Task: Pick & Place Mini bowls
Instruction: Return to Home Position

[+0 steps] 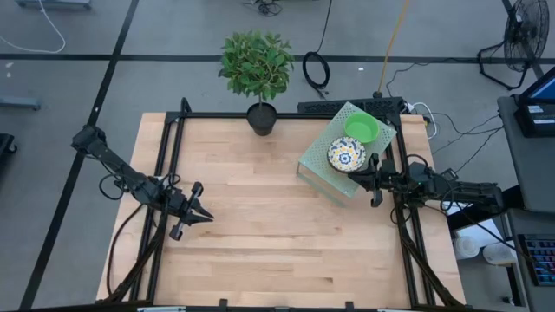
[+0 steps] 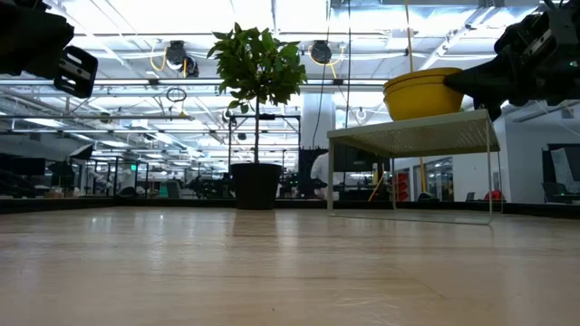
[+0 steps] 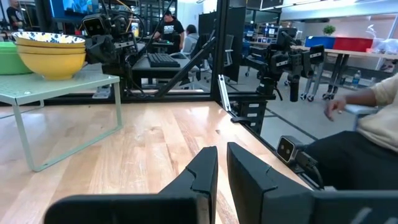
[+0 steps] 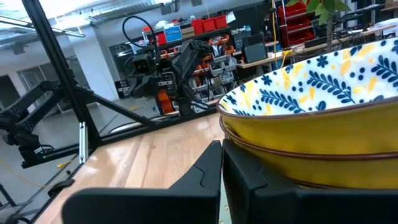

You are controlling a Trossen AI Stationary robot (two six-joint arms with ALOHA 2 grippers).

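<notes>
Status: the patterned bowls (image 1: 346, 156) are sitting stacked on the pale green mesh shelf (image 1: 314, 163) at the far right of the table (image 1: 260, 251). They're yellow outside, with a blue-and-yellow floral pattern on white inside. The green bowls (image 1: 361, 128) are sitting on the same shelf, just beyond the patterned stack towards the far edge. Both stacks are standing upright.

The right gripper (image 1: 355, 178) is hovering at the shelf's near side, just beside the patterned stack and level with it. Its fingers are almost together and carrying nothing. Can't tell whether it's touching the stack.

The left gripper (image 1: 206, 216) is hovering over the left-middle of the table, well apart from the shelf. Only a thin slit is showing between its fingers, and it's empty too.

The black pot (image 1: 262, 117) with the leafy plant is standing at the far edge, left of the shelf. In the left wrist view a person's hand (image 3: 336, 109) is showing beyond the table edge.
</notes>
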